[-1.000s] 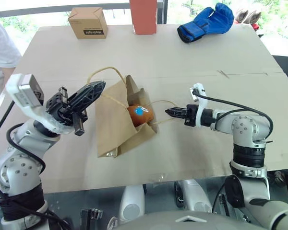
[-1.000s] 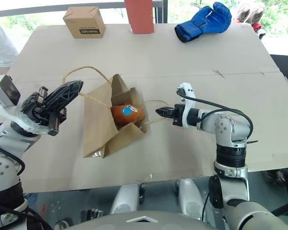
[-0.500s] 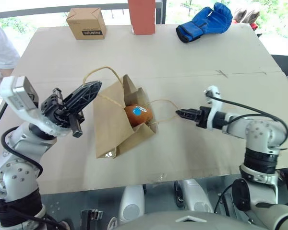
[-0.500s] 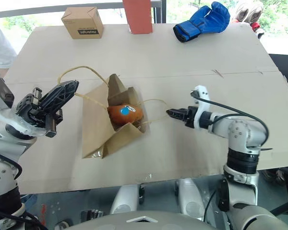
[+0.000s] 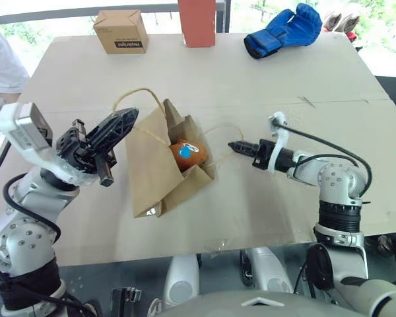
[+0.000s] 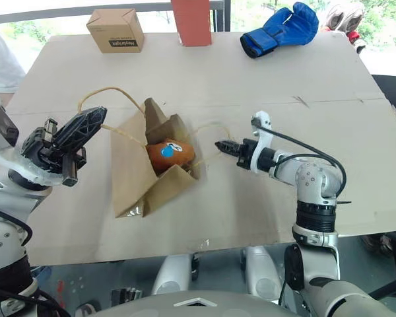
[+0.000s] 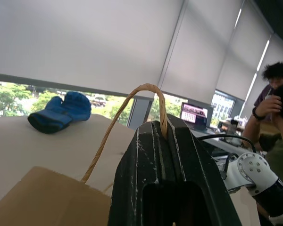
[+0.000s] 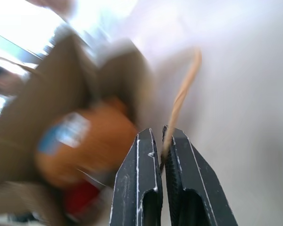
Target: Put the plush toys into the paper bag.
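Observation:
The brown paper bag lies on its side on the table, mouth open toward my right arm. The brown bear-head plush toy with its blue spot sits in the mouth. A red patch under the bear in the right wrist view is too blurred to name. My left gripper is raised beside the bag and shut on the left cord handle. My right gripper points at the bag mouth. It is shut on the right cord handle, which runs down between its fingers.
Along the table's far edge stand a small cardboard box, an upright red-orange box and a blue padded glove. A person in white is at the far left. Other people sit beyond the table.
My right gripper pulled back to the right, then came back left and upward and shut on the right handle. The bag mouth rose slightly. The left arm held almost still.

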Robot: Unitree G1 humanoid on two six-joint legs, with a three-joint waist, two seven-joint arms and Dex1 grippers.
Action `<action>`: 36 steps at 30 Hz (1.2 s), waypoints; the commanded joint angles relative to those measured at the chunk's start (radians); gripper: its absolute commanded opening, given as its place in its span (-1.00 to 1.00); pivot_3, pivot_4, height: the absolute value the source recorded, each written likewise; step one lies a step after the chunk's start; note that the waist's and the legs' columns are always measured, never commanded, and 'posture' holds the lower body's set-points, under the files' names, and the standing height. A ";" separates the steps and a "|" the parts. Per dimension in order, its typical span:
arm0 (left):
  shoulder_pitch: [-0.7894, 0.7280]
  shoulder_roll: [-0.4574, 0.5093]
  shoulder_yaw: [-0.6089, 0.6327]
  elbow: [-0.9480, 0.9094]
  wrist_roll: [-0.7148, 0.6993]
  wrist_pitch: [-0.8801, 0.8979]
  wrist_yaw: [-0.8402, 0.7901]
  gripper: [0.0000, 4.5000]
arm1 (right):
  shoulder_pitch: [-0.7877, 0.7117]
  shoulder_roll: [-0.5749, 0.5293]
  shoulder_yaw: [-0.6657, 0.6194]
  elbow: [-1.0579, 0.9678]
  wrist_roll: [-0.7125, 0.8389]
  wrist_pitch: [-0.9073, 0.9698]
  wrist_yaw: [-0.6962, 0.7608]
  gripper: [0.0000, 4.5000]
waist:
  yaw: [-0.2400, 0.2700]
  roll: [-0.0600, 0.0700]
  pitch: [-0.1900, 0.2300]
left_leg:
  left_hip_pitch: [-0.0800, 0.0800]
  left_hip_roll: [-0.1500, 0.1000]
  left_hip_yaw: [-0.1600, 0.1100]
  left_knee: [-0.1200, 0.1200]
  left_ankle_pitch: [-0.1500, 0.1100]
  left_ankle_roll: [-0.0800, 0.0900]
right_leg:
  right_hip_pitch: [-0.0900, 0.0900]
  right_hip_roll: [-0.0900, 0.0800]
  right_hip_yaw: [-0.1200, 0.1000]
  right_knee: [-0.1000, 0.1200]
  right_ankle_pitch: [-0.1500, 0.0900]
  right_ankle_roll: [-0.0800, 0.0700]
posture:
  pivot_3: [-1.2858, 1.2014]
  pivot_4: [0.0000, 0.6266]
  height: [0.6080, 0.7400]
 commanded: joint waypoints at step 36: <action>0.019 0.191 -0.073 0.212 0.339 0.004 -0.187 1.00 | 0.123 -0.551 0.191 -0.375 0.232 -0.191 -0.009 0.42 | -0.013 0.000 0.000 | -0.002 0.000 0.001 -0.005 -0.001 0.002 | -0.003 -0.001 0.001 -0.005 0.000 0.000 | 0.03 -0.52 1.00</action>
